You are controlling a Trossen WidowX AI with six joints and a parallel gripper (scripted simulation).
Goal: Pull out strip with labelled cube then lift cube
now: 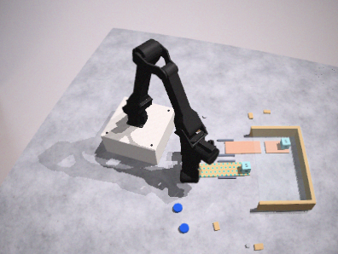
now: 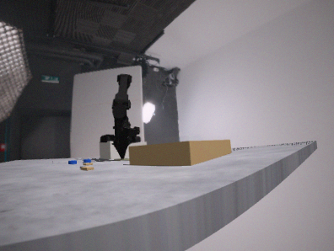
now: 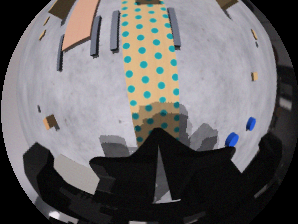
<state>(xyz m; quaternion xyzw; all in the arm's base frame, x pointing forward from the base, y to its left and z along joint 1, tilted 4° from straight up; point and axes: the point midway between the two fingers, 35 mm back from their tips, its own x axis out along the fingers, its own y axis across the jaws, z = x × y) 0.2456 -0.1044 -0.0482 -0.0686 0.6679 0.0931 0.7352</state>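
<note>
A tan strip with teal dots (image 1: 222, 170) (image 3: 149, 63) lies in one piece on the table, between thin grey rails (image 1: 227, 177). A light blue labelled cube (image 1: 245, 166) sits on its far end. My gripper (image 1: 188, 178) (image 2: 122, 157) (image 3: 157, 131) is shut, and its tips point down onto the strip's near end. A plain orange strip lies beside it in two pieces (image 1: 242, 147) (image 1: 273, 147) with a gap between; it also shows in the wrist view (image 3: 83, 16). A second light blue cube (image 1: 285, 142) sits on the far piece.
A low tan three-sided wall (image 1: 306, 166) (image 2: 169, 153) encloses the strips' far ends. Two blue discs (image 1: 177, 208) (image 1: 183, 228) lie near the front. Small tan blocks (image 1: 217, 226) (image 1: 259, 246) (image 1: 251, 115) are scattered about. The arm's white base box (image 1: 136, 136) stands left.
</note>
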